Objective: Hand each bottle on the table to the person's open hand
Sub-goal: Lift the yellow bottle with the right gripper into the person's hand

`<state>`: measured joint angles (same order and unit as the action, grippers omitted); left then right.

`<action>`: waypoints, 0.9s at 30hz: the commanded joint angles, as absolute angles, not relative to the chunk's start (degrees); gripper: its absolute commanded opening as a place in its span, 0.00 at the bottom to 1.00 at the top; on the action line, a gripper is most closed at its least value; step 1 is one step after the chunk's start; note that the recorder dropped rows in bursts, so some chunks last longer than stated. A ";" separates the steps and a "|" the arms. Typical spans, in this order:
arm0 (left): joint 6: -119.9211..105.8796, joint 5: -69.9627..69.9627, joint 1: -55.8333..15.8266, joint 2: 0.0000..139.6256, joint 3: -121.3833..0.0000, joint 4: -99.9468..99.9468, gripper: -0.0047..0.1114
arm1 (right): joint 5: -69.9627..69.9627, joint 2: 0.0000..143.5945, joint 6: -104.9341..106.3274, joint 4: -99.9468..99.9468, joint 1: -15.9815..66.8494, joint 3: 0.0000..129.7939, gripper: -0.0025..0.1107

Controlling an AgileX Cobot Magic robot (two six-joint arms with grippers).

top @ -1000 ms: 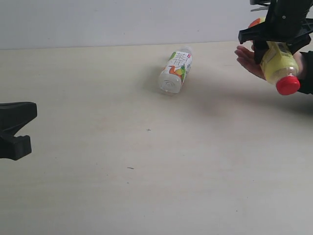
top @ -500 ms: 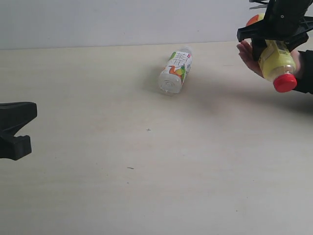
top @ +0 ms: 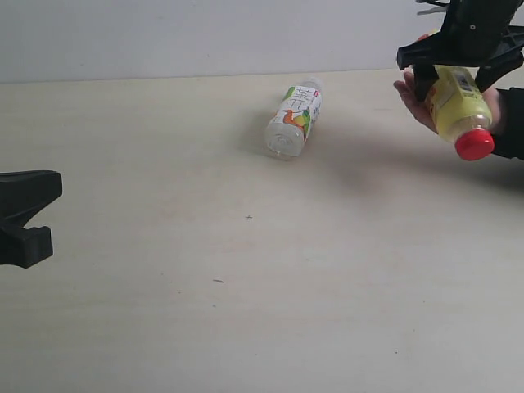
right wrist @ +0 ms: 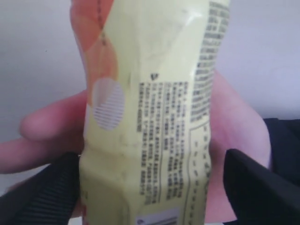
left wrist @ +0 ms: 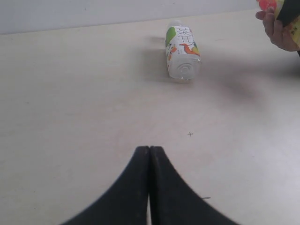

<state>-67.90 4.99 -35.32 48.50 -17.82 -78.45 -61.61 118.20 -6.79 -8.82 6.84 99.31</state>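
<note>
Aloft over the table [top: 246, 286], the person's hand [top: 412, 100] is open, fingers spread, the yellow bottle [top: 455, 102] resting against its palm, long axis tilted, red cap [top: 474, 144] lowest; the right gripper [top: 457, 82] straddles it, jaws parted; a clear bottle [top: 295, 119] lies sideways, well apart

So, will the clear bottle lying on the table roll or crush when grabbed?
Likely rolls if nudged sideways: the bottle lies on its round side on the table. It looks empty, so probably light. Thin clear plastic may dent under a tight grip.
</note>
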 commanded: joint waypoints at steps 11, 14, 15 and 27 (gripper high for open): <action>-67.44 5.09 -35.41 48.07 -17.55 -78.76 0.04 | -61.64 117.37 -4.34 -9.37 6.57 99.92 0.78; -67.44 5.09 -35.41 48.07 -17.55 -78.76 0.04 | -62.01 116.49 -4.12 -9.37 6.57 99.92 0.78; -67.44 5.09 -35.41 48.07 -17.55 -78.76 0.04 | -62.01 116.15 -4.12 -9.37 6.57 99.92 0.78; -67.44 5.09 -35.41 48.07 -17.55 -78.76 0.04 | -65.15 107.75 -3.64 -8.48 6.57 99.92 0.76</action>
